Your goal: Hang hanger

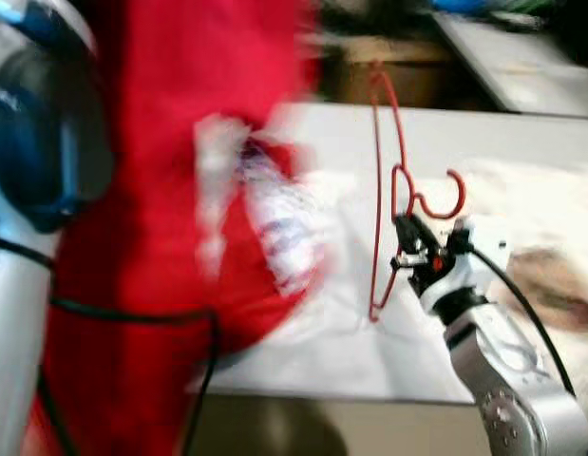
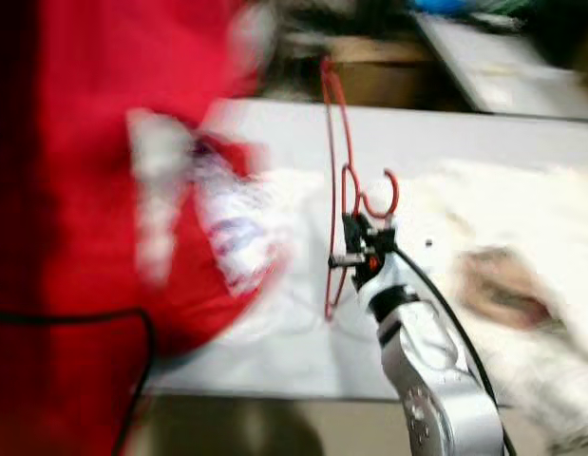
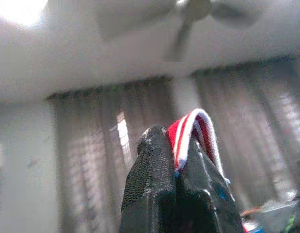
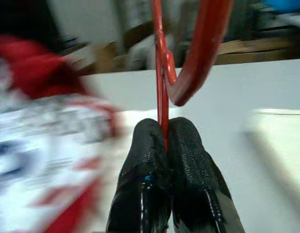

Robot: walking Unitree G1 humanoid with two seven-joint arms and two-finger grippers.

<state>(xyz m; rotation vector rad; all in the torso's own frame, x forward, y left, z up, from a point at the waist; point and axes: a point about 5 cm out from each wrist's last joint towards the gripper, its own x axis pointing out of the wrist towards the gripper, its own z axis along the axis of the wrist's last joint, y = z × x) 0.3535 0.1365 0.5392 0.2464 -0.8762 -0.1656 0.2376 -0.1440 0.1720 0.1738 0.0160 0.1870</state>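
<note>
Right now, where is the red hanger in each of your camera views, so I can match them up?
Left eye view: red hanger right of centre, held upright above the white table, right gripper clamped on it.
Right eye view: just right of centre, same pose.
Left wrist view: no hanger; the left gripper pinches red striped fabric.
Right wrist view: top centre, running into the closed fingers.
Shared landmark: the hanger's hook.

Right pincer point(image 2: 355, 249) grips the red hanger point(image 2: 333, 180) beside a blurred red garment point(image 2: 104, 161).
</note>
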